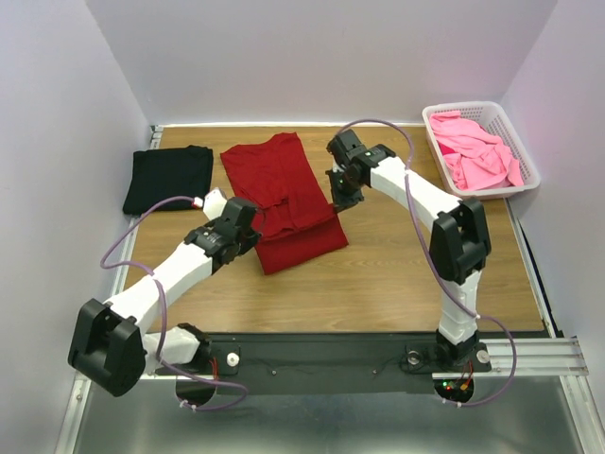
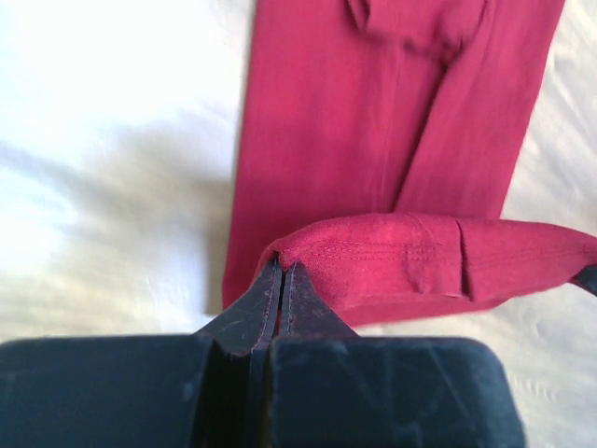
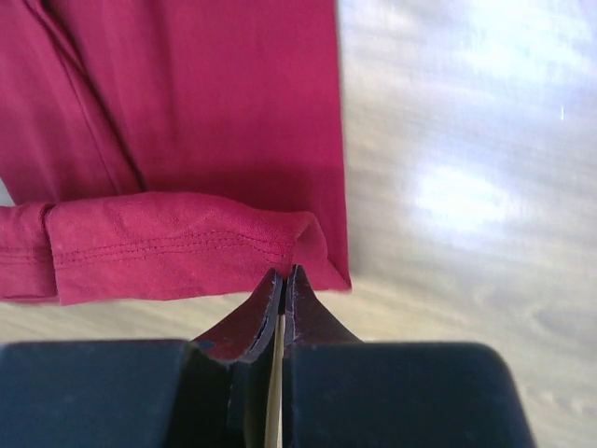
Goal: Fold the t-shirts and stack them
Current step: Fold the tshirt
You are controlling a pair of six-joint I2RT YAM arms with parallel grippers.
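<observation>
**Item: dark red t-shirt**, one. It lies lengthwise mid-surface, already narrowed to a long strip with the sides turned in. Its stitched hem edge is raised and curled over the cloth beneath.

**Left pincer**, one. It is pressed together on the hem's left corner.

**Right pincer**, one. It is pressed together on the hem's right corner, with a sliver of light showing lower between the fingers. The paired corner holds keep the edge taut and level. This is judged to be so the hem can be carried across the body for a crosswise fold without skewing.

**Black t-shirt**, one. It is folded into a flat rectangle at the far left, well apart from the red one. It is probably parked there as the base of the stack.

**Bright pink t-shirts**. They lie heaped and crumpled, so their number cannot be told. They are likely waiting their turn.

**White lattice basket**, one. It sits at the far right corner and holds the pink heap.

**Wooden surface**, one. It carries the shirts and the basket.
</observation>
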